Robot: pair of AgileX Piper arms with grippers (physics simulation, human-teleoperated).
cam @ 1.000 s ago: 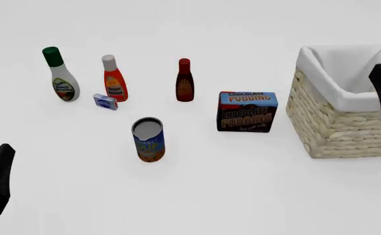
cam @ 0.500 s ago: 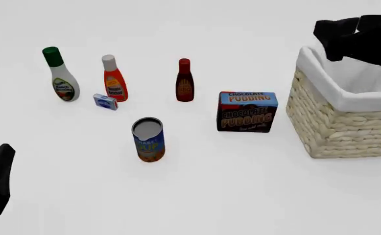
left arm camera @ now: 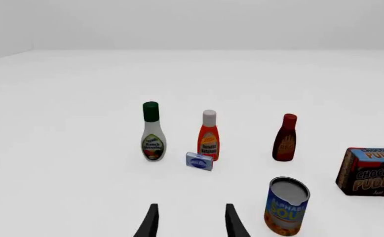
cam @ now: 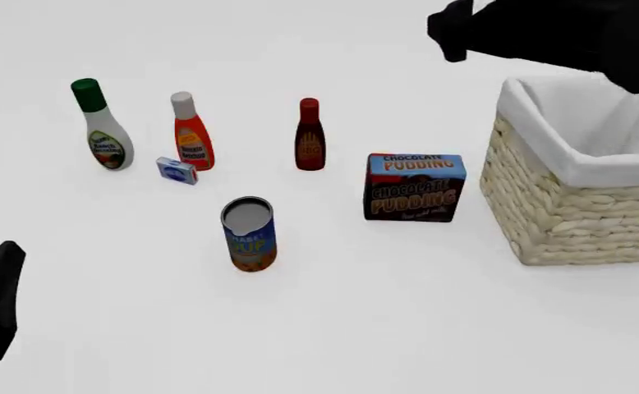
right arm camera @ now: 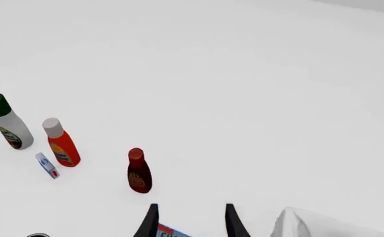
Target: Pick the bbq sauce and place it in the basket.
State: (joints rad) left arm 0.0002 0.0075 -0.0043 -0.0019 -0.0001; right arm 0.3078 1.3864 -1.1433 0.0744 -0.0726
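From the front camera I see my right gripper [cam: 451, 31] only as a dark mass cut off by the top edge, high above the basket's [cam: 566, 201] far rim; its fingers blur together there. The right wrist view settles it: two fingertips [right arm camera: 151, 219] stand apart with nothing between them, so that gripper is spread wide and empty. The bbq sauce [cam: 310, 135] stands upright, well below and ahead of it, apart from the pudding box [cam: 414, 187], which the wrist view shows as a mere sliver. My left gripper [left arm camera: 190, 222] is likewise spread, empty, only its tips showing; in the front view just a dark corner of that arm appears. A soup can [left arm camera: 287, 205] sits just beside it, ahead to one side. The basket's right side runs out of frame.
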